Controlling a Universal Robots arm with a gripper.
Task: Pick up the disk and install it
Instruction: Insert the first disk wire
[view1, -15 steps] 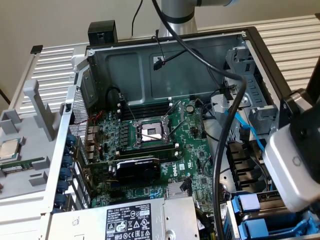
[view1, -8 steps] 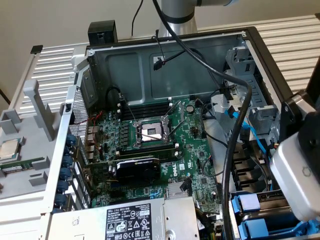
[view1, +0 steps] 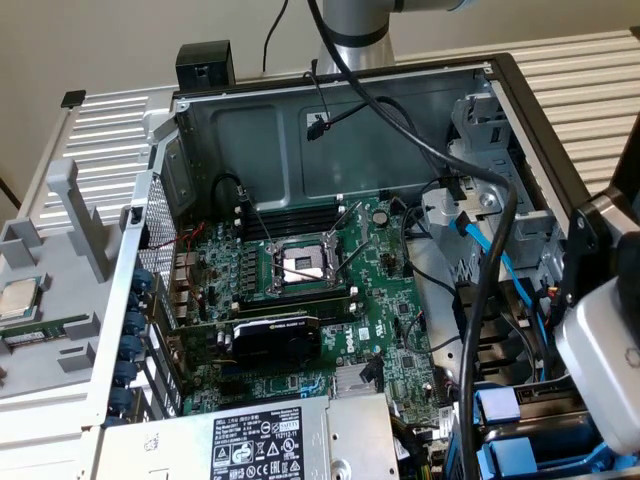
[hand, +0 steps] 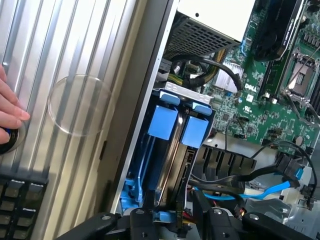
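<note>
The disk (hand: 169, 160) stands edge-on in the drive bay at the corner of the open computer case, its silver side running down between two bright blue carrier tabs (hand: 162, 122). My gripper (hand: 175, 222) is directly over the bay, with a black finger on each side of the disk's near end, shut on it. In the exterior view, my white wrist unit (view1: 600, 360) hangs low over the bay at that view's right, and blue carriers (view1: 500, 408) show beneath it.
The case lies open with the motherboard (view1: 310, 270), a black graphics card (view1: 275, 340) and the power supply (view1: 260, 440). Blue and black cables (hand: 270, 187) crowd beside the bay. A person's hand (hand: 10, 112) rests on the ribbed panel near a keyboard (hand: 20, 195).
</note>
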